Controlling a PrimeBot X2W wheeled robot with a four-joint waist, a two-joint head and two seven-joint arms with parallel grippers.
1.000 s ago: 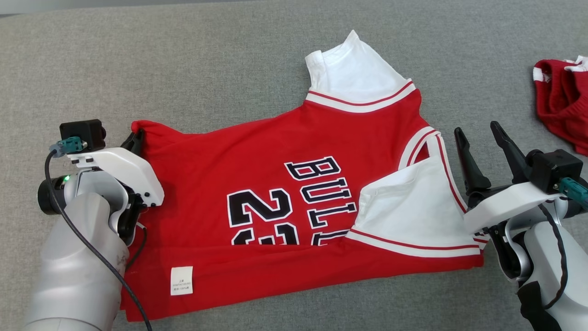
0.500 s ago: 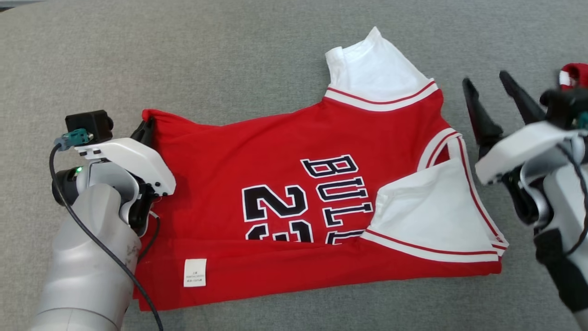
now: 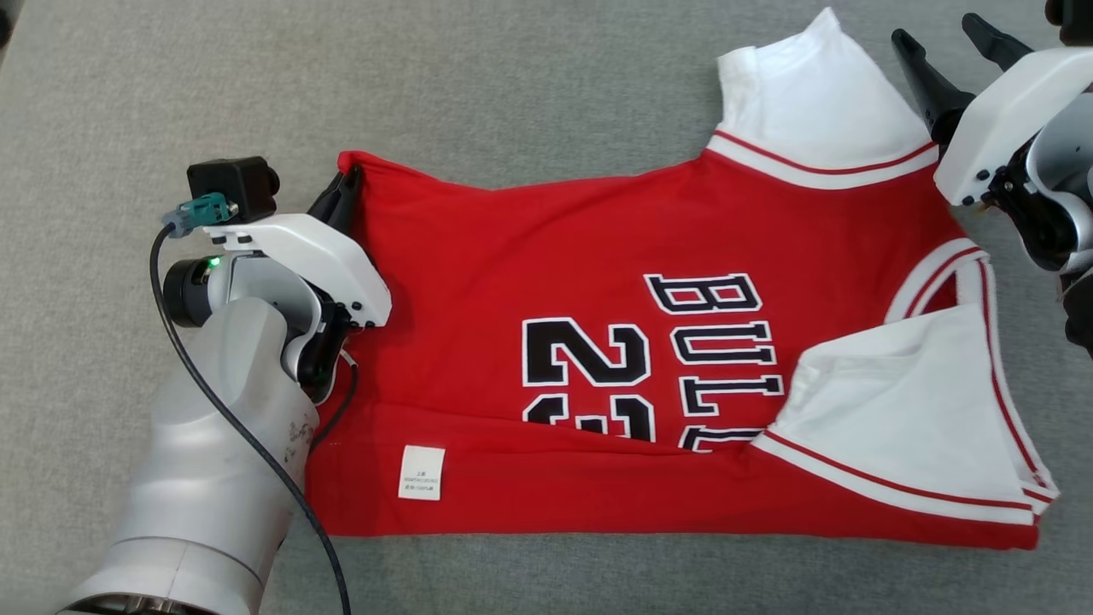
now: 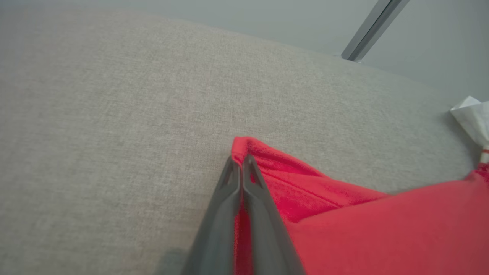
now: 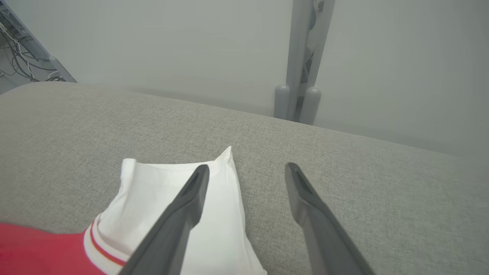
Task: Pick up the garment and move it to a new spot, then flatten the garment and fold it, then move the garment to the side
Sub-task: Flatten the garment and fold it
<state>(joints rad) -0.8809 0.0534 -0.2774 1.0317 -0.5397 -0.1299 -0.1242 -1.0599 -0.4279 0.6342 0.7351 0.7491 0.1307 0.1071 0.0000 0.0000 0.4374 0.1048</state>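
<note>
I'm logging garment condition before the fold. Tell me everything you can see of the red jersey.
The red jersey lies mostly flat on grey upholstery: smooth knit, white sleeves with red-striped trim. Its near hem is folded up over black lettering, showing a white label. The left end effector is shut on its far left corner; the right end effector stands open by the far sleeve.

Red jersey [image 3: 529, 248], one corner in left pincer [image 3: 346, 183]

Grey fabric surface [image 3: 512, 77] under a red jersey [image 3: 555, 248]
</note>
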